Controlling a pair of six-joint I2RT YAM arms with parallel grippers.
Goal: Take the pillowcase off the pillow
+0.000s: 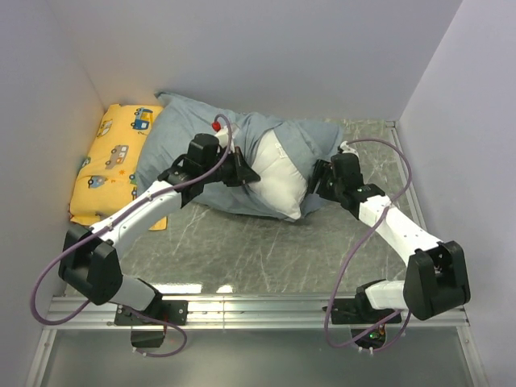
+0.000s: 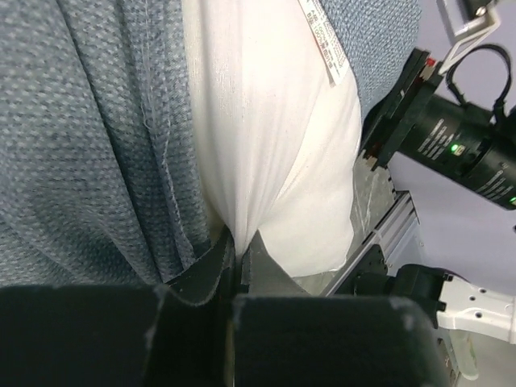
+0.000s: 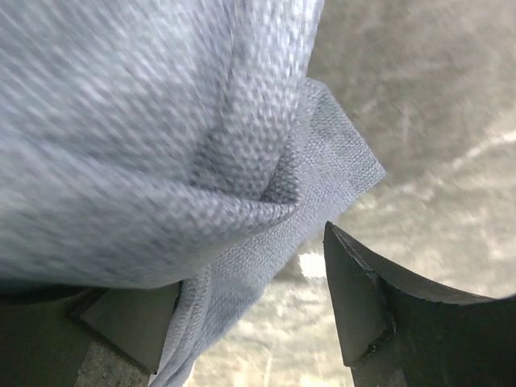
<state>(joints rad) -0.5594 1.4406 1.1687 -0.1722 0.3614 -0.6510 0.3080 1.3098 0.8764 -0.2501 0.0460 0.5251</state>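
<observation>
The left arm [image 1: 129, 216] and right arm [image 1: 399, 226] were alike: smooth white links between bulky black joint housings [image 1: 435, 278] with rounded corners. A thin purple-grey cable [image 1: 47, 282] ran in loose loops along each arm, from base [image 1: 149, 310] to wrist. The left wrist carried a small red part [image 1: 216, 126]. The right arm's wrist motor [image 2: 472, 157] was a black cylinder with fine white print and a green lamp [image 2: 452, 149]. The left gripper [image 2: 234, 278] and right gripper [image 3: 242, 314] were matt black, their fingers [image 3: 359, 298] flat wedges with scuffed, chipped edges.
</observation>
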